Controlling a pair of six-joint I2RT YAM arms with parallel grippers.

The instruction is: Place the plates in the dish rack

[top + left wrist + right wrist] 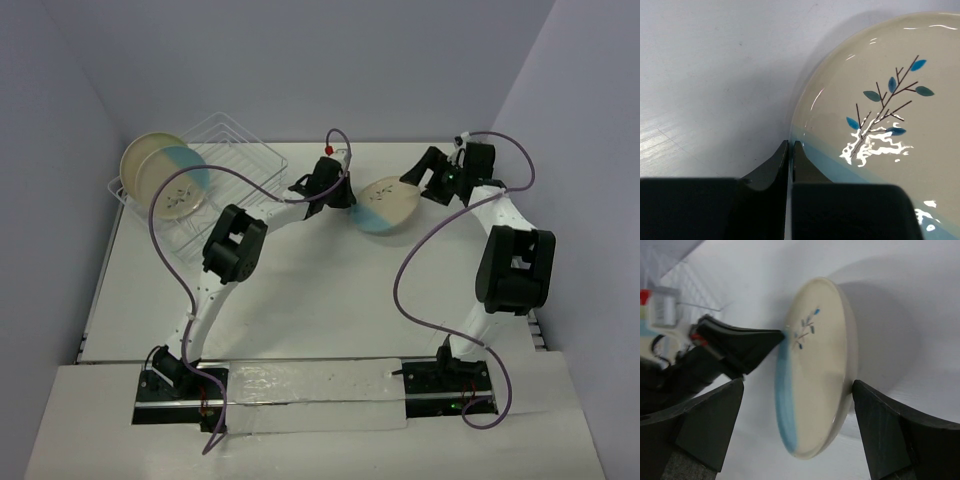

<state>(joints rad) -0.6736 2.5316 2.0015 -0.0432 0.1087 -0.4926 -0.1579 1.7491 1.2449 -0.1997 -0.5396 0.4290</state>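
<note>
A half cream, half blue plate (388,203) hangs tilted above the table at centre back. My left gripper (346,194) is shut on its left rim; in the left wrist view the fingertips (796,150) pinch the plate (880,115) at the blue edge. My right gripper (416,181) is open at the plate's right side; in the right wrist view (798,385) its jaws stand wide around the plate (815,390), the right finger at its back rim. The dish rack (245,150) at the back left holds a cream plate (148,157) and a half blue plate (182,187), both upright.
The white table (320,300) is walled by pale panels left, back and right. Purple cables loop over both arms. The left gripper (740,345) and part of the rack (685,285) show in the right wrist view.
</note>
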